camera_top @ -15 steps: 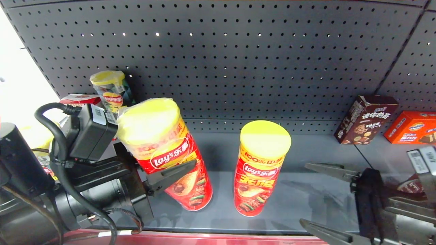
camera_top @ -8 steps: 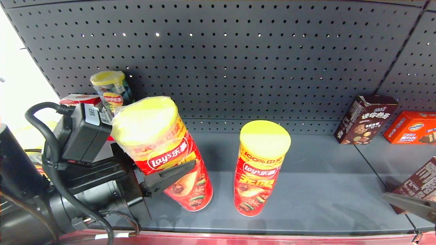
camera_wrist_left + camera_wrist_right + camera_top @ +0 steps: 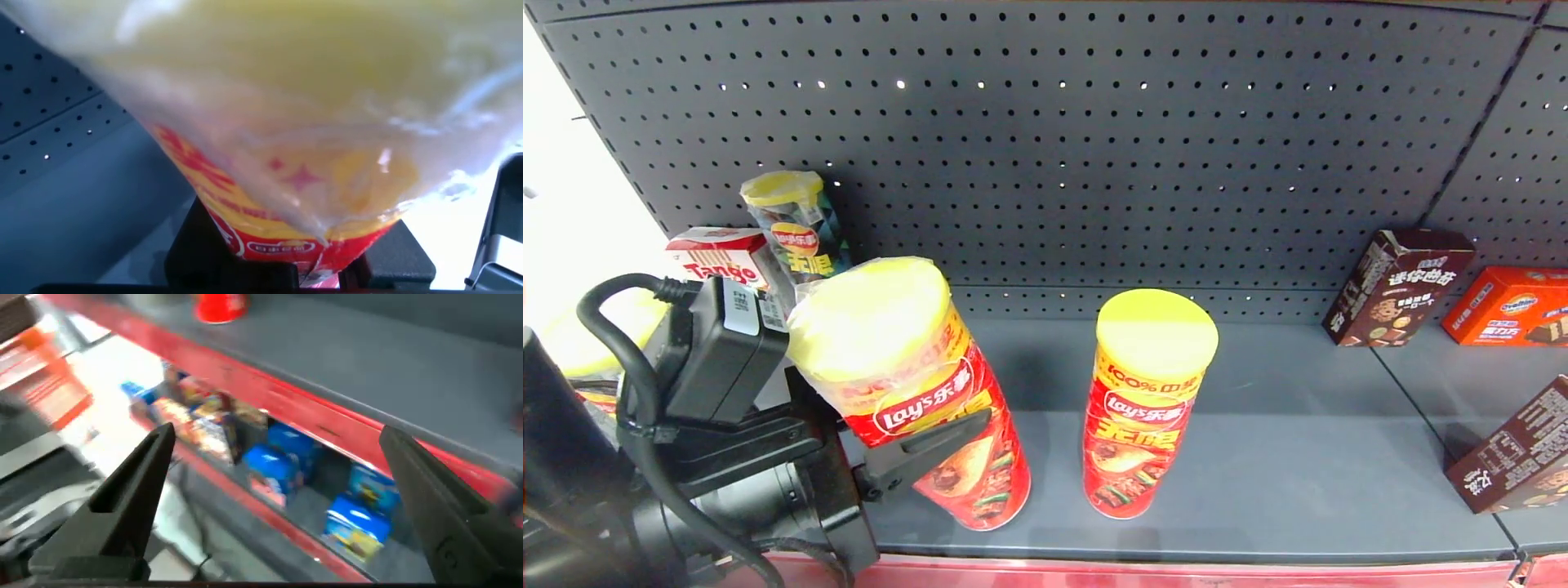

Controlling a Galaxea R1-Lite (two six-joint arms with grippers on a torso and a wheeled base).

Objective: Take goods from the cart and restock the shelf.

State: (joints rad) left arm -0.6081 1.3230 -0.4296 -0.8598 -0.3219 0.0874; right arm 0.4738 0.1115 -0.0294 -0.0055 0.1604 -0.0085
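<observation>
My left gripper (image 3: 923,425) is shut on a red chip can with a yellow lid (image 3: 907,376). The can leans left, with its base low over the grey shelf (image 3: 1258,457) near the front edge; I cannot tell whether it touches. One dark finger (image 3: 931,437) crosses the can's front. In the left wrist view this can (image 3: 286,163) is seen very close. A second, matching can (image 3: 1147,408) stands upright on the shelf just to the right, apart from the held one. My right gripper (image 3: 278,437) is open with nothing between its fingers, below the shelf's red front lip (image 3: 310,408).
A small chip can (image 3: 796,220) and a red-and-white wafer box (image 3: 719,255) stand at the back left. Brown boxes (image 3: 1401,286) (image 3: 1515,449) and an orange box (image 3: 1511,306) stand at the right. Blue packets (image 3: 359,514) lie on a lower shelf. A pegboard backs the shelf.
My right gripper has drawn away to the right and left the head view. The left gripper and its can have shifted slightly toward the shelf's front edge.
</observation>
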